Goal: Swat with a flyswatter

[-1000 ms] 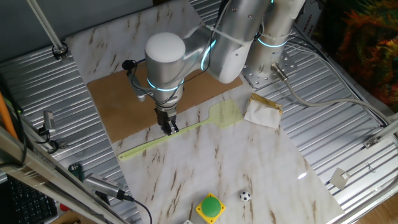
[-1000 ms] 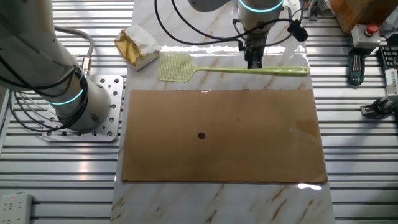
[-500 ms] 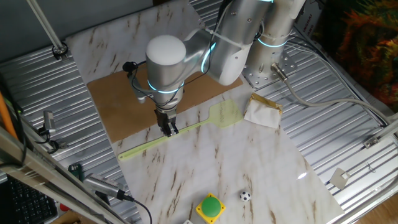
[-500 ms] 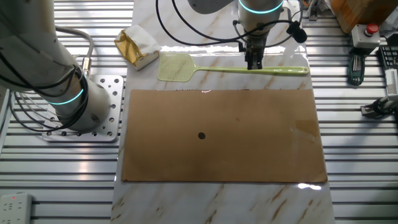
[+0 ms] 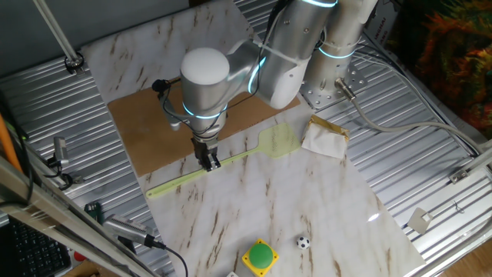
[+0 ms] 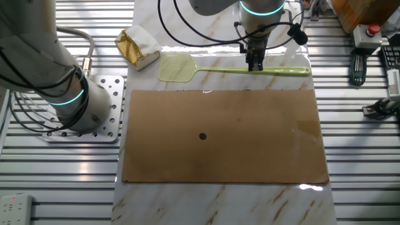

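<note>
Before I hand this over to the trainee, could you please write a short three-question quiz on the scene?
1. True or false: the flyswatter lies on the brown board.
2. The tool is at the swatter's: A) head B) handle C) neither.
3. What sits beside the swatter's head?

Key: 1. False; it lies on the marble, beside the board. 2. B. 3. A crumpled paper packet.

One flyswatter (image 5: pixel 231 163), one brown board (image 6: pixel 225 135), one paper packet (image 5: pixel 324 136), one green button (image 5: pixel 260 255)
</note>
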`<state>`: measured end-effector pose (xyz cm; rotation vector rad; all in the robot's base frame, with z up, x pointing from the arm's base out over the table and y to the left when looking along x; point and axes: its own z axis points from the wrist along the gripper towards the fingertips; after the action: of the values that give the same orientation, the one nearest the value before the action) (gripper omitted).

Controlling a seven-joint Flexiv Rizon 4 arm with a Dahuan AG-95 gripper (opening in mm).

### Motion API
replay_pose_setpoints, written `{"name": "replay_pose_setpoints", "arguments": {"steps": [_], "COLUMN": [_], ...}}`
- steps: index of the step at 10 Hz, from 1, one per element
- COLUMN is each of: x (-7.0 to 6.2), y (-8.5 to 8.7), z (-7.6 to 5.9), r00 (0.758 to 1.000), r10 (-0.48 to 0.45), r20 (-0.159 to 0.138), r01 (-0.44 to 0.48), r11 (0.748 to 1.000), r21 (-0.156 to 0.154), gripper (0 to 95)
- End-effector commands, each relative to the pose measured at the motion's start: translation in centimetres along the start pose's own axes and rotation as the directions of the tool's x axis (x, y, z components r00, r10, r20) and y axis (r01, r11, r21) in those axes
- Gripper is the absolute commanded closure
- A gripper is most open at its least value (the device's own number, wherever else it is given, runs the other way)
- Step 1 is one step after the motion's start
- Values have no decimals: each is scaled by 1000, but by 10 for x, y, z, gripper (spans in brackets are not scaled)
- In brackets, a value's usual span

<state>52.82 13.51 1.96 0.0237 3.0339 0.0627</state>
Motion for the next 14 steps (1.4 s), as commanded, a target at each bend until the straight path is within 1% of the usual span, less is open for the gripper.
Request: {"name": "replay_pose_setpoints", "arguments": {"steps": [1, 7, 8, 9, 10, 14], "x": [1, 1, 1, 1, 1, 1], "y": [-1, -1, -1, -1, -1, -1], "z": [-2, -2, -2, -2, -2, -2], "r00": [1000, 1000, 1000, 1000, 1000, 1000], "r10": [0, -2, -14, -22, -24, -26], "r20": [-1, -4, -2, -1, -2, 0], "r01": [0, 2, 14, 22, 24, 26], "r11": [1000, 1000, 1000, 1000, 1000, 1000], "r21": [0, 1, 3, 4, 6, 7], "gripper": [950, 950, 760, 760, 570, 570]}}
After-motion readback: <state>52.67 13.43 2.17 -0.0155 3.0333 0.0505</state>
